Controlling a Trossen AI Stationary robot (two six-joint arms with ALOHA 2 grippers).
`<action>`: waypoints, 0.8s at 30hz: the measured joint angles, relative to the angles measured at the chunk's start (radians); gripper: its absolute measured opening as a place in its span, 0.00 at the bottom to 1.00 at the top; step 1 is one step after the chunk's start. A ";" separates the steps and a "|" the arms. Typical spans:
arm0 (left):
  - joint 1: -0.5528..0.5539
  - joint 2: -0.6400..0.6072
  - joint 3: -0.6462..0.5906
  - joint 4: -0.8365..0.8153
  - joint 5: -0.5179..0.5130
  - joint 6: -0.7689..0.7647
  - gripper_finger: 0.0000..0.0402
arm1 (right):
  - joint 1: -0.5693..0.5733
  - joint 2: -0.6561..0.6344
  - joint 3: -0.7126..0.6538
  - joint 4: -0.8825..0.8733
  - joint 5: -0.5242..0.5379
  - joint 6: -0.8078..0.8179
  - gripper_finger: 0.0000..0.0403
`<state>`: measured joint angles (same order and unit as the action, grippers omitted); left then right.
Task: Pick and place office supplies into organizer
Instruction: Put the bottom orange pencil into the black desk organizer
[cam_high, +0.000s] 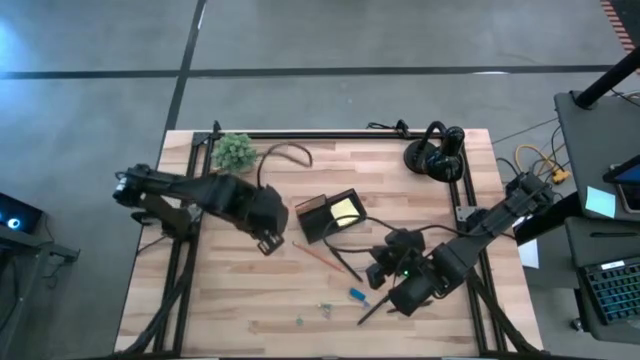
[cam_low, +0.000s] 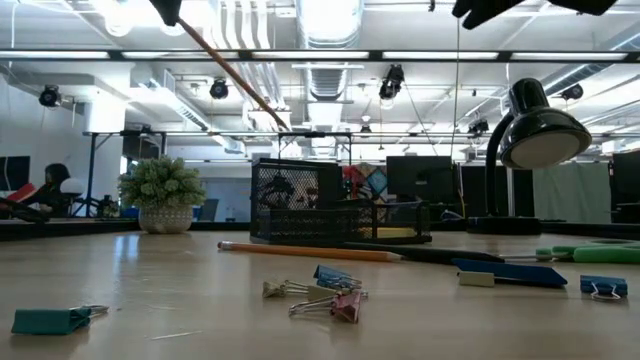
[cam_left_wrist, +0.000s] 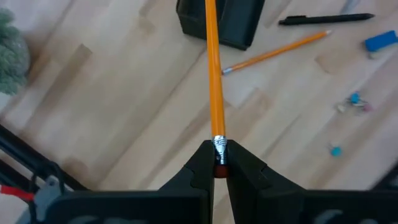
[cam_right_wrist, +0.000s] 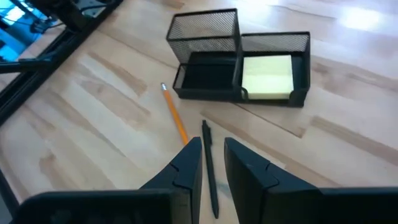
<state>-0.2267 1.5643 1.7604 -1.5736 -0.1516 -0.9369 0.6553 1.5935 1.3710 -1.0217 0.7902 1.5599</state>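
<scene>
My left gripper (cam_left_wrist: 219, 149) (cam_high: 270, 238) hovers left of the black mesh organizer (cam_right_wrist: 205, 28) (cam_high: 318, 220), shut on an orange pencil (cam_left_wrist: 213, 74) (cam_low: 230, 70). The yellow sticky pad (cam_right_wrist: 267, 74) lies in the organizer's low compartment. My right gripper (cam_right_wrist: 211, 146) (cam_high: 380, 270) is open, raised above a black pen (cam_right_wrist: 210, 180) that lies flat on the table; its fingers touch nothing. A second orange pencil (cam_right_wrist: 175, 115) (cam_high: 315, 254) lies beside that pen. The blue piece (cam_high: 357, 294), metal clips (cam_low: 315, 295) (cam_left_wrist: 354, 102) and green-handled scissors (cam_low: 590, 255) rest on the table. My left gripper pinches the pencil between its two fingertips at the eraser end (cam_left_wrist: 219, 144), just at the metal ferrule. The pencil runs on past the fingertips, at a slant to the fingers. It is lifted clear of the table, slanting down toward the organizer (cam_left_wrist: 233, 25).
A small potted plant (cam_high: 236, 150) (cam_low: 162, 190) stands at the far left corner. A black desk lamp (cam_high: 437, 152) (cam_low: 540, 130) stands far right. Another black pen (cam_high: 375, 312) lies near the right arm. A teal clip (cam_low: 50, 320) lies near the front edge.
</scene>
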 joint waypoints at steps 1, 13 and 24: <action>0.022 -0.003 0.000 0.001 0.027 0.012 0.01 | 0.001 0.000 -0.003 -0.001 0.000 0.010 0.15; 0.208 0.041 -0.021 0.004 0.284 0.162 0.01 | 0.002 0.000 -0.053 0.004 -0.001 0.111 0.15; 0.300 0.102 -0.021 0.002 0.303 0.259 0.05 | 0.002 0.000 -0.061 0.040 0.023 0.116 0.15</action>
<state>0.0737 1.6664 1.7397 -1.5711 0.1514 -0.6776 0.6571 1.5933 1.3102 -0.9820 0.8127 1.6764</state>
